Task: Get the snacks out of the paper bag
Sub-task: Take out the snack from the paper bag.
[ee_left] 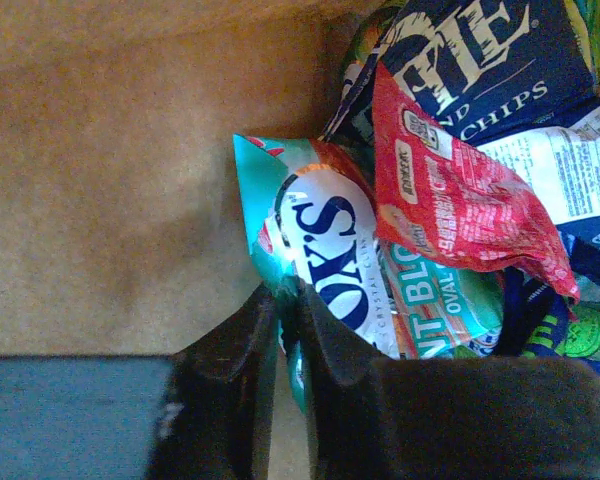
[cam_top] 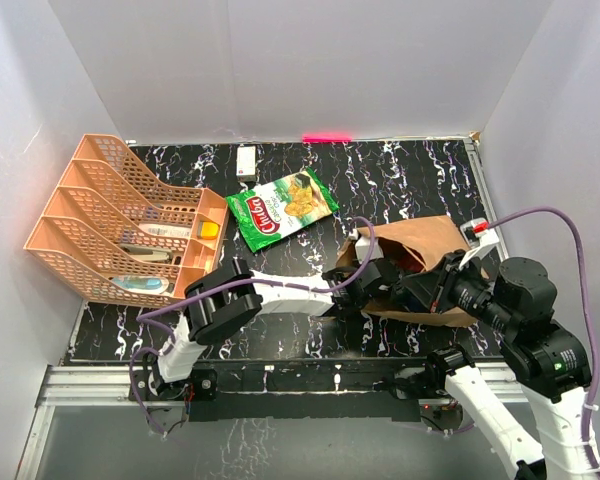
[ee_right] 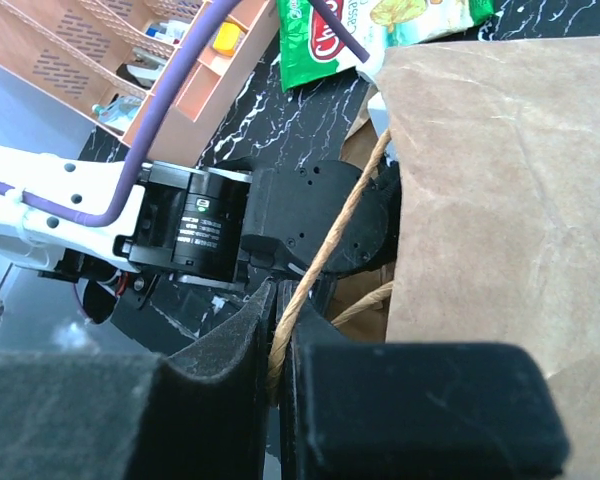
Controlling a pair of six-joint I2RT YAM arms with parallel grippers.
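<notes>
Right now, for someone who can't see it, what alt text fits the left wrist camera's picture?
Inside a brown paper bag, the left gripper pinches the edge of a teal-and-white pouch. A crumpled red packet and dark blue chip packets lie piled against it.

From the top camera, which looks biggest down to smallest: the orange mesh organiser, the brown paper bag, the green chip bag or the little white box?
Largest first:
1. the orange plastic mesh organiser
2. the brown paper bag, though part of it is hidden
3. the green chip bag with red logo
4. the small white box
</notes>
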